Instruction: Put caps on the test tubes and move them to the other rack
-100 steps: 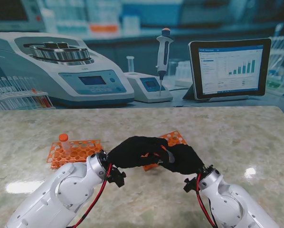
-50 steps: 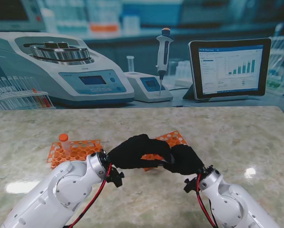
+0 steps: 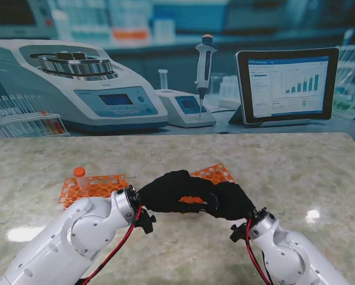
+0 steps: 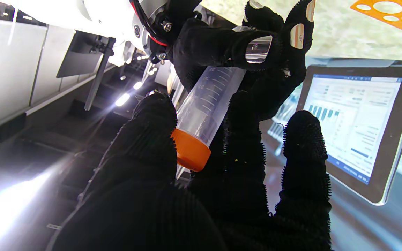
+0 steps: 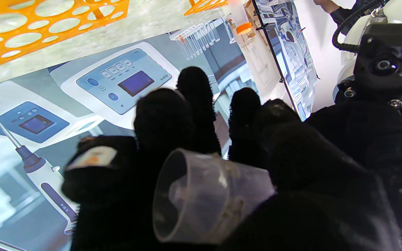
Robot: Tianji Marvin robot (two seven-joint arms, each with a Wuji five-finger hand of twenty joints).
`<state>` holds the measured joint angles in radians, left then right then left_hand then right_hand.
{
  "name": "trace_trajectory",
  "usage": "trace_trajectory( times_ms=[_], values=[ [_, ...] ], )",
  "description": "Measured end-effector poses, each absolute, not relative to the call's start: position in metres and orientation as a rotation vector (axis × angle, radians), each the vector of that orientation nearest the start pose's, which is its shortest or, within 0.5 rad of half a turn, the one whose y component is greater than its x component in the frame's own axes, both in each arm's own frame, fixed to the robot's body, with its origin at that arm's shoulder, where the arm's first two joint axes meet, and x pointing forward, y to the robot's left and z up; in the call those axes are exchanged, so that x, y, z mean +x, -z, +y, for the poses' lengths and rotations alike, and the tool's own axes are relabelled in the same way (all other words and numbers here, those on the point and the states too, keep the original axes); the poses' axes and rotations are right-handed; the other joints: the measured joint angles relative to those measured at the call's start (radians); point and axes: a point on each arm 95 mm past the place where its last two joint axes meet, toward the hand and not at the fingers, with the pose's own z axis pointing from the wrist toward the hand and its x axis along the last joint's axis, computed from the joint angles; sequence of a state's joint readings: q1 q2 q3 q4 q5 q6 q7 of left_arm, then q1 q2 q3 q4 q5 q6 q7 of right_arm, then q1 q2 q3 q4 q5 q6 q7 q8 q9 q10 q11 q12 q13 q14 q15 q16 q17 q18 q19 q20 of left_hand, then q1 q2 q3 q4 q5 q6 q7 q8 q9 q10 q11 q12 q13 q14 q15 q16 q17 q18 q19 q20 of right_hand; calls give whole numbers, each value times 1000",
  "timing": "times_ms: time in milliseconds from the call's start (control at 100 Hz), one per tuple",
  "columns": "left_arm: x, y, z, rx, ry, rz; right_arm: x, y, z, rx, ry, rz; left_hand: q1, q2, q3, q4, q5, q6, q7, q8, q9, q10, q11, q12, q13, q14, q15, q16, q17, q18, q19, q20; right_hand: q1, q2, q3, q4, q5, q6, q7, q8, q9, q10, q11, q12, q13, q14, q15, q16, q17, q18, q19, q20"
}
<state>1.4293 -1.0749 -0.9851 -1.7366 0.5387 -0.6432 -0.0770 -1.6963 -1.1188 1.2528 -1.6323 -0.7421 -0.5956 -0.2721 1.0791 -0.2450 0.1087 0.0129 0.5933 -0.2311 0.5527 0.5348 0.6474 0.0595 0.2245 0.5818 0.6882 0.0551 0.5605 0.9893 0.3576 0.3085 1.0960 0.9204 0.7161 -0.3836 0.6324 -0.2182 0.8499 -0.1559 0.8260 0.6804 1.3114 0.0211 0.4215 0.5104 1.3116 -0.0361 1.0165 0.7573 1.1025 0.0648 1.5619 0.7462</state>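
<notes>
Left robot hand [image 3: 173, 191] shifted, pinching cap [image 4: 190, 150]; right robot hand [image 3: 230, 200] grips tube [image 4: 212, 99], hiding rack [image 3: 210, 174].

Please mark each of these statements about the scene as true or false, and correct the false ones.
1. The right hand grips the clear test tube. True.
2. The cap on that tube is blue. False: it is orange.
3. The left hand has its fingers at the cap end of the tube. True.
4. Both orange racks are empty. False: the left rack holds one capped tube.
5. The two hands are far apart over the table. False: they meet over the right rack.
</notes>
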Motion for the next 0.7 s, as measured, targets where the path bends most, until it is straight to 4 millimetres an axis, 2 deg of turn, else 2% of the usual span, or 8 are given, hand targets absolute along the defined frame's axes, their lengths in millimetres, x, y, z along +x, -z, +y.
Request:
trace_trajectory(
  times_ms=[140, 250, 300, 320, 370, 450, 590, 700],
  values=[
    [351, 246, -128, -775, 2516, 1817, 342, 311, 28, 1055, -2306, 1324, 0, -11, 44, -1, 9, -1, 29, 4, 21, -9, -18, 162, 51, -44, 80, 141, 71, -41, 90, -8, 0, 0, 1, 0, 0, 0, 0, 0, 6, -8, 1, 0, 1, -7, 25, 0, 2, -4, 1, 0],
    [352, 247, -128, -775, 2512, 1828, 341, 311, 28, 1051, -2315, 1318, 19, -22, 65, -5, 20, 18, 81, 21, 22, -26, -36, 223, 101, -58, 187, 149, 139, -69, 166, -17, -2, 0, 1, 0, 0, 0, 0, 0, 7, -9, 1, 0, 1, -8, 25, 0, 2, -10, 9, 0],
    [352, 247, -128, -779, 2513, 1833, 340, 312, 28, 1049, -2318, 1317, 23, -22, 75, -9, 20, 26, 120, 47, 22, -26, -37, 257, 124, -73, 242, 114, 176, -83, 206, -22, -9, 0, 2, 0, 0, 0, 0, 0, 7, -9, 1, 1, 1, -9, 25, 0, 3, -10, 10, 0],
    [352, 247, -128, -780, 2513, 1834, 340, 312, 28, 1049, -2319, 1316, 23, -22, 87, -29, 20, 26, 141, 59, 22, -26, -38, 269, 124, -76, 263, 112, 190, -87, 224, -23, -9, 0, 2, 0, 0, 0, 0, 1, 7, -9, 1, 1, 1, -9, 25, 0, 3, -11, 11, 0],
    [352, 247, -129, -780, 2512, 1837, 339, 312, 28, 1048, -2320, 1316, 23, -24, 96, -42, 20, 27, 192, 97, 22, -26, -38, 307, 135, -87, 325, 112, 219, -100, 261, -23, -10, 0, 2, 0, 0, 0, 0, 2, 7, -10, 1, 1, 1, -9, 25, 0, 3, -11, 11, 0],
    [352, 247, -129, -774, 2511, 1837, 338, 312, 28, 1046, -2322, 1316, 23, -24, 105, -42, 19, 27, 242, 156, 22, -29, -37, 353, 149, -104, 435, 134, 256, -114, 331, -23, -16, 0, 2, 0, 0, 0, 0, 2, 7, -10, 1, 4, 1, -10, 25, 0, 3, -12, 11, 0],
    [352, 247, -130, -754, 2504, 1827, 338, 312, 28, 1042, -2330, 1313, 23, -24, 105, -50, -5, 16, 283, 243, 31, -58, -22, 360, 190, -164, 612, 162, 314, -163, 475, 17, -21, 0, 2, 0, 0, 1, 0, 2, 7, -11, 1, 9, 1, -11, 25, 0, 4, -13, 12, 0],
    [352, 247, -130, -726, 2490, 1824, 337, 312, 28, 1042, -2334, 1310, 23, -24, 105, -50, -19, 15, 296, 290, 31, -75, -15, 360, 229, -177, 647, 162, 363, -165, 499, 26, -21, 0, -3, 0, 0, 12, 0, 2, 8, -11, 1, 11, 1, -11, 25, 0, 4, -14, 12, 0]
  ],
)
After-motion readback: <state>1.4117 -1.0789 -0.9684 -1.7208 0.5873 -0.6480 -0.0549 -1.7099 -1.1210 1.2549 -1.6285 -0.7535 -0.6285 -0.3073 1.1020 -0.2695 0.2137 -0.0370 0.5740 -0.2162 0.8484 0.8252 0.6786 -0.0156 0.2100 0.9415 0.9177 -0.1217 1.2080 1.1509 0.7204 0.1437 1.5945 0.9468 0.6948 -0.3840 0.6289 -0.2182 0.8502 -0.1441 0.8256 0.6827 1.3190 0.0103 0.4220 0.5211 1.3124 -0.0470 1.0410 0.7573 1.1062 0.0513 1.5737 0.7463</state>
